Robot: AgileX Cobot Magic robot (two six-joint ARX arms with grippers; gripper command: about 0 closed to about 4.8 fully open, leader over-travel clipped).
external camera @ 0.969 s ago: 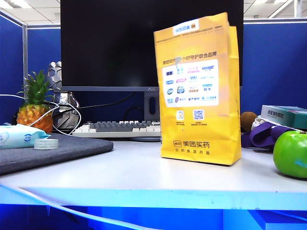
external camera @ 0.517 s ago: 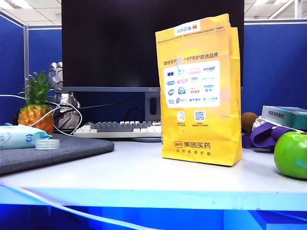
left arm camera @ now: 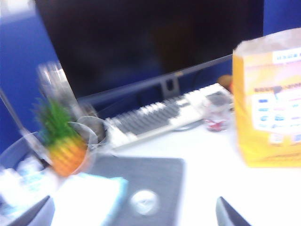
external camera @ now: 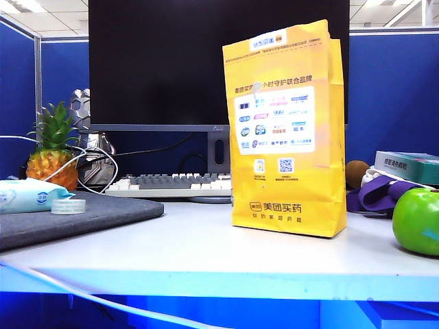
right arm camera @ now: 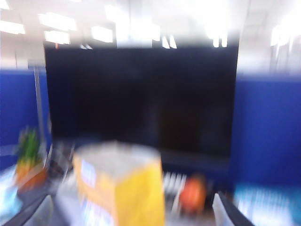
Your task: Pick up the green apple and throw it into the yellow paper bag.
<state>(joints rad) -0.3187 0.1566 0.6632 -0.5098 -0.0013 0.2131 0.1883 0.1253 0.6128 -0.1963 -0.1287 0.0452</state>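
Right of the yellow paper bag (external camera: 286, 130), the green apple (external camera: 416, 221) sits cut off by the frame edge. Both wrist views are blurred: left gripper (left arm camera: 134, 214) and right gripper (right arm camera: 131, 212) show only fingertips, spread wide and empty.

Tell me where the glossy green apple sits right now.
In the exterior view, the glossy green apple rests on the white table at the far right, beside the tall yellow paper bag.

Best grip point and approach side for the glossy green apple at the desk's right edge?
Take the glossy green apple across its widest middle, coming from above: it is round, stands free on the white desk, and purple fabric crowds it behind. The open right gripper looks the natural choice; the left gripper is also open.
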